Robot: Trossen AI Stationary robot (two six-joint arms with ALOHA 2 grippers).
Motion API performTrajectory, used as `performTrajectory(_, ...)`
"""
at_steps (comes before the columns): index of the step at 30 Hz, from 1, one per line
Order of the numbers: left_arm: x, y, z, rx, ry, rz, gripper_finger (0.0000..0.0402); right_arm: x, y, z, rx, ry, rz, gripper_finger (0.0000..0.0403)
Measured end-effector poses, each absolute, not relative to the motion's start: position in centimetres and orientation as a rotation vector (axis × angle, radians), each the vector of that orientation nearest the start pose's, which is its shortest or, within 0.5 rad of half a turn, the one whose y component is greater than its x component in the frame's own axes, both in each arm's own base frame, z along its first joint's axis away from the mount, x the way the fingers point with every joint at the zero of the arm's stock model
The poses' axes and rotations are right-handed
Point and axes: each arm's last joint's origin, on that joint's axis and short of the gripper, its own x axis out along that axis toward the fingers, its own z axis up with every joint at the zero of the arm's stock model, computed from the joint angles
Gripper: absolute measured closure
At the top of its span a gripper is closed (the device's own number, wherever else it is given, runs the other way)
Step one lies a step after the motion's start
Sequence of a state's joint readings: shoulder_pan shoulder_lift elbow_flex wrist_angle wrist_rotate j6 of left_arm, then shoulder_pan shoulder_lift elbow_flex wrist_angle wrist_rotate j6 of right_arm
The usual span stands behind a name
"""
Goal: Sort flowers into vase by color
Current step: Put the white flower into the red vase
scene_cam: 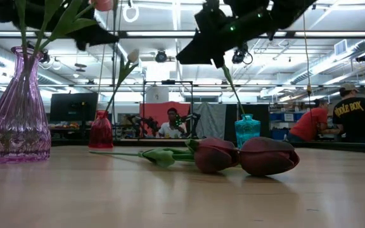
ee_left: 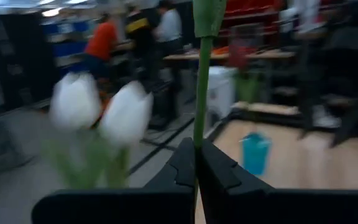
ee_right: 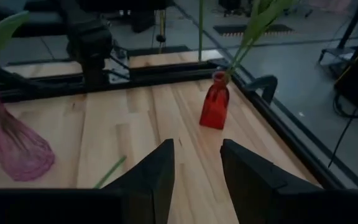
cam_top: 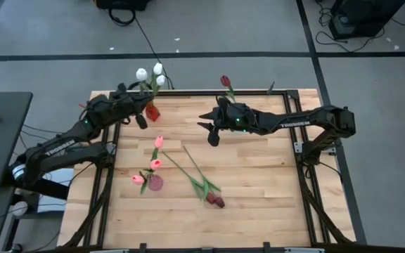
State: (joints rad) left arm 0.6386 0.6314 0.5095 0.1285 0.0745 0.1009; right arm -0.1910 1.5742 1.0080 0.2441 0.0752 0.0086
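Observation:
A red vase (cam_top: 151, 111) stands at the far-left corner, with white tulips (cam_top: 158, 69) rising over it. My left gripper (cam_top: 143, 92) is beside their stems, shut on one green stem (ee_left: 202, 93); two white heads (ee_left: 126, 113) show next to it. My right gripper (cam_top: 213, 133) hovers open over the table's middle, touching nothing. A pink vase (cam_top: 155, 183) holds pink tulips (cam_top: 155, 164). Two maroon tulips (cam_top: 214, 201) lie flat on the wood, heads toward the near edge (scene_cam: 268, 156). One maroon tulip (cam_top: 225, 81) stands in the blue vase (scene_cam: 247, 131), which my right arm hides from above. My left gripper pinches a thin green stem (ee_left: 199, 140) between its two shut fingers (ee_left: 219, 171), which lie across it. The stem stands upright and runs on above the fingers. The base of its head shows at the top edge of the left wrist view, but its lower end is outside that view, so I cannot tell whether it stands in the red vase.
Bare wood lies right of the maroon tulips and along the near edge (cam_top: 273, 211). A black frame (cam_top: 297, 147) borders the table. In the low view, people sit and stand at benches beyond the far edge (scene_cam: 353, 114).

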Motion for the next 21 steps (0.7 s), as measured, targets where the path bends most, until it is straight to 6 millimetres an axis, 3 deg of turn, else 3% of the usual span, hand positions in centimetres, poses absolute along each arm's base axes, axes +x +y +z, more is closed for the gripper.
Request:
performTrajectory(8,10.9,10.1,25.0,0.100,0.029,0.774,0.0393,33.6,-6.7,23.6,0.022,0.248,-0.276,0.0260)
performTrajectory(14,10.1,11.1,23.7,0.119,-0.016,0.857,0.0394,33.5,-6.7,23.4,0.022,0.258,-0.275,0.0260)
performTrajectory(21,10.2,12.1,22.2,0.110,-0.010,0.839,0.0395,33.5,-6.7,23.5,0.024,0.255,-0.275,0.0260)
